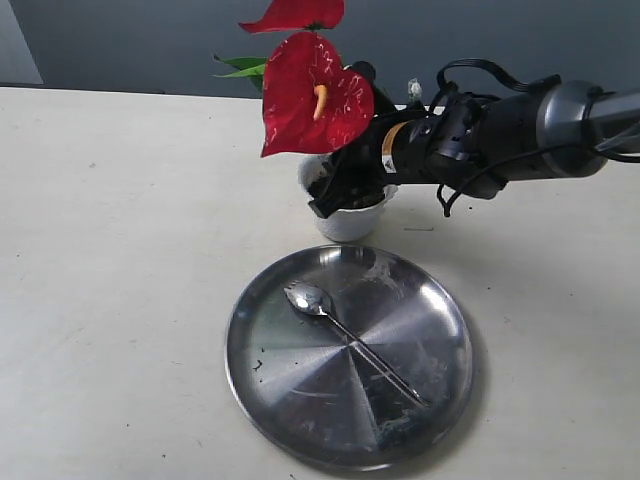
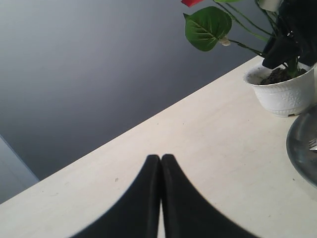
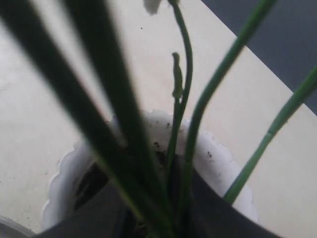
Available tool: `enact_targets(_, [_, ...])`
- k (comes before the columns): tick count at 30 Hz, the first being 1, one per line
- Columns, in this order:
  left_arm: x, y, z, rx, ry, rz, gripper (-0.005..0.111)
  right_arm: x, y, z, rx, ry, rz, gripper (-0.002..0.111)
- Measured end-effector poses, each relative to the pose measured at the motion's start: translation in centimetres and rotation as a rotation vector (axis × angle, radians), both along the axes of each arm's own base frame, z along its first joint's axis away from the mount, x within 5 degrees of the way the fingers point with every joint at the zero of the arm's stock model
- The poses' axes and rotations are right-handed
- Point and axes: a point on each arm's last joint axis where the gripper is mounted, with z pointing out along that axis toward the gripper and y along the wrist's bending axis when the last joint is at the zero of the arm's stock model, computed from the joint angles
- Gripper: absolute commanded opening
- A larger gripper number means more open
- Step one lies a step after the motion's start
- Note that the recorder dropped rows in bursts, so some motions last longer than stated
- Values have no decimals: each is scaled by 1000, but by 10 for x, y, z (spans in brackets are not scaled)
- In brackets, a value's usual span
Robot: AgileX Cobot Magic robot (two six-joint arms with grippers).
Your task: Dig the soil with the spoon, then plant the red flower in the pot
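Note:
The red flower (image 1: 310, 95) stands upright with its green stems (image 3: 187, 148) down in the white scalloped pot (image 1: 352, 222). My right gripper (image 1: 336, 196) reaches in from the right, low over the pot's mouth, shut on the bundled stems just above the dark soil (image 2: 277, 75). The silver spoon (image 1: 345, 335) lies loose on the round steel plate (image 1: 262, 372), bowl toward the pot. My left gripper (image 2: 160, 157) is shut with nothing in it, above bare table well away from the pot (image 2: 282, 94); it is out of the exterior view.
The steel plate sits directly in front of the pot, with soil crumbs and smears on it. Its edge (image 2: 302, 148) shows in the left wrist view. A grey wall (image 1: 150, 40) runs behind the cream table's far edge.

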Motion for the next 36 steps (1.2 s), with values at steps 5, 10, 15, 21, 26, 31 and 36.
enact_targets(5, [0,0,0,0,0,0,1,0,-1,0,3,9,-14,23])
enact_targets(10, [0,0,0,0,0,0,1,-1,-2,0,7,28,-39,23])
enact_targets(15, [0,0,0,0,0,0,1,-5,4,0,-6,37,-28,23])
enact_targets(21, [0,0,0,0,0,0,1,-14,15,-1,-19,42,5,23])
enact_targets(26, [0,0,0,0,0,0,1,-15,17,-1,-23,45,9,23])
enact_targets(31, [0,0,0,0,0,0,1,-15,17,-1,-25,46,8,23])
enact_targets(36, [0,0,0,0,0,0,1,-15,17,-1,-24,45,8,23])
